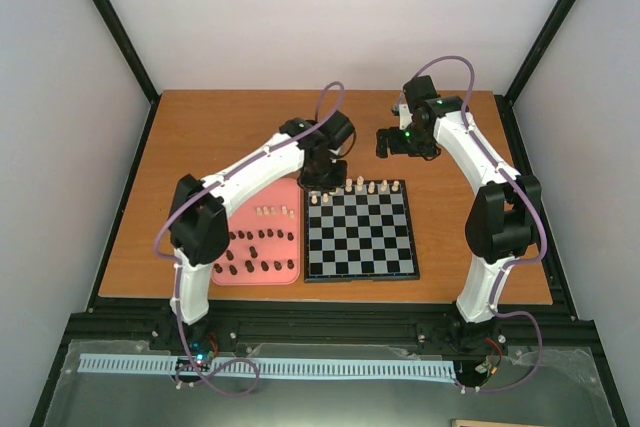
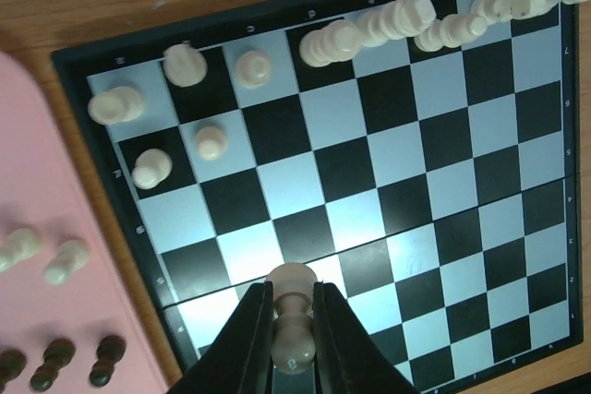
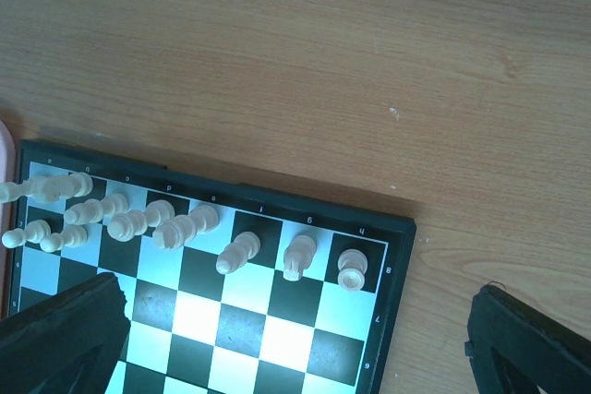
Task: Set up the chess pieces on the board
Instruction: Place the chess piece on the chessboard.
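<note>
The board (image 1: 360, 276) lies at table centre. Cream chess pieces (image 1: 360, 187) stand along its far row; two more stand in the second row by the left corner (image 2: 211, 141). My left gripper (image 1: 325, 175) hovers over the board's far left part. In the left wrist view it (image 2: 293, 291) is shut on a cream pawn (image 2: 294, 325), held above the squares (image 2: 369, 173). My right gripper (image 1: 395, 142) is open and empty beyond the board's far edge; its fingers (image 3: 65, 339) frame the far right corner (image 3: 277, 320).
A pink tray (image 1: 265, 252) lies left of the board, with a few cream pieces (image 2: 42, 256) and several dark brown pieces (image 1: 255, 237) on it. Dark pieces also show in the left wrist view (image 2: 60, 364). Bare wood table (image 3: 323, 62) lies beyond the board.
</note>
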You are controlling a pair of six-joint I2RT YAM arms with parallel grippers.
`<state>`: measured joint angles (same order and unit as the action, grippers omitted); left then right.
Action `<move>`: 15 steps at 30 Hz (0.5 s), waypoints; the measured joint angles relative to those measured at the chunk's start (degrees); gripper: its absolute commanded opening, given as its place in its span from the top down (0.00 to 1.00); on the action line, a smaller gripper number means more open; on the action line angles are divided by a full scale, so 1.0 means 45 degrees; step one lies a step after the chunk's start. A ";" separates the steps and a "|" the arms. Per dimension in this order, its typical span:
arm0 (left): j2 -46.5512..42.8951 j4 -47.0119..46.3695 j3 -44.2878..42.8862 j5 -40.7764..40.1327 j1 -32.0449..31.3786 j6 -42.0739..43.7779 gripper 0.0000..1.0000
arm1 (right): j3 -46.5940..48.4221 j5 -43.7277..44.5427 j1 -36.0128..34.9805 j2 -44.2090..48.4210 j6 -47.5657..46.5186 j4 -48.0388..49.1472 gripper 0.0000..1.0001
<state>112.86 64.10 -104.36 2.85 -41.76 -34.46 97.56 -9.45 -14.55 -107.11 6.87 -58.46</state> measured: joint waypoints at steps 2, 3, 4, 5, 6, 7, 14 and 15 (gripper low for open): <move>0.0520 0.0126 -0.0447 -0.0044 -0.0253 0.0063 0.93 | 0.0000 0.0000 0.0000 0.0000 0.0000 -0.0005 0.00; 0.0787 0.0194 -0.0670 -0.0068 -0.0340 0.0097 0.93 | 0.0000 0.0000 0.0005 0.0000 0.0000 0.0000 0.00; 0.1030 0.0233 -0.0845 -0.0078 -0.0398 0.0117 0.93 | 0.0000 0.0000 0.0005 0.0000 0.0000 -0.0005 0.00; 0.1292 0.0277 -0.1020 -0.0117 -0.0437 0.0151 0.93 | 0.0000 0.0000 0.0005 0.0000 0.0000 0.0000 0.00; 0.1515 0.0311 -0.1146 -0.0165 -0.0457 0.0175 0.93 | 0.0000 0.0005 0.0005 0.0000 0.0000 0.0000 0.00; 0.1715 0.0321 -0.1239 -0.0209 -0.0466 0.0204 0.93 | 0.0000 0.0005 0.0005 0.0000 -0.0005 0.0000 0.00; 0.2739 0.0432 -0.1705 -0.0646 -0.0466 0.0437 0.93 | 0.0000 0.0049 0.0005 0.0000 0.0000 0.0000 0.00; 0.2798 0.0432 -0.1710 -0.0704 -0.0466 0.0452 0.93 | 0.0000 0.0049 0.0005 0.0000 0.0000 0.0000 0.00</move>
<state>125.45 66.04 -112.05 -0.32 -43.86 -32.42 97.56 -9.23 -14.52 -107.11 6.87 -58.46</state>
